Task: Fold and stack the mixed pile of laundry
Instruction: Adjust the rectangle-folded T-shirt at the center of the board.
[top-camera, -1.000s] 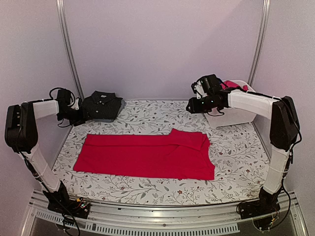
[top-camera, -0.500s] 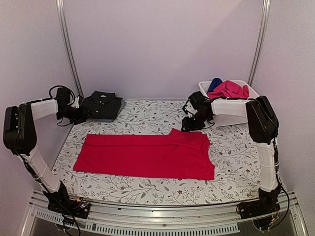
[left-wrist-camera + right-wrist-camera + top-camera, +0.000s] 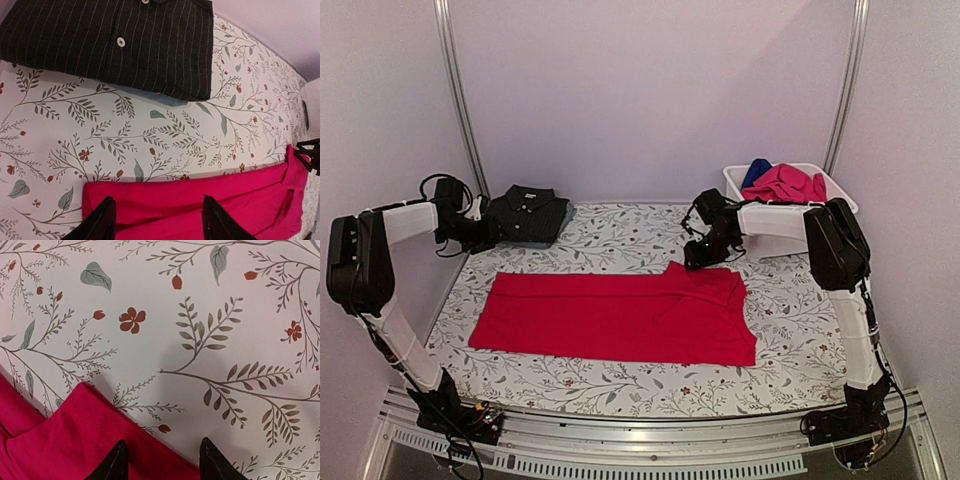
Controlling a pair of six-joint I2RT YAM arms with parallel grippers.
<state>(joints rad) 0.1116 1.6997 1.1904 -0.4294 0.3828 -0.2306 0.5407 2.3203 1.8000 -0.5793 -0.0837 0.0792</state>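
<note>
Your red tee (image 3: 620, 318) lies spread flat mid-table on the floral cloth (image 3: 620, 235). Your right gripper (image 3: 162, 460) sits at the tee's 1 o'clock corner, fingers apart over its edge. Your left gripper (image 3: 157, 220), fingers apart and holding nothing, hovers beside the charcoal polo (image 3: 527, 215) at 10 o'clock.

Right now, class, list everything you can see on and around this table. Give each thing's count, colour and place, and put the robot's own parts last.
red tee: one, red, laid flat mid-table
polo: one, dark charcoal, folded, far left corner
tub: one, white, far right corner
pink garment: one, magenta-pink, bunched in the tub
blue garment: one, royal blue, in the tub, behind the pink one
floral cloth: one, white with leaf print, covering the table
left fingers: two, black, apart and empty, near the polo
right fingers: two, black, apart and empty, over the tee's far right edge
</note>
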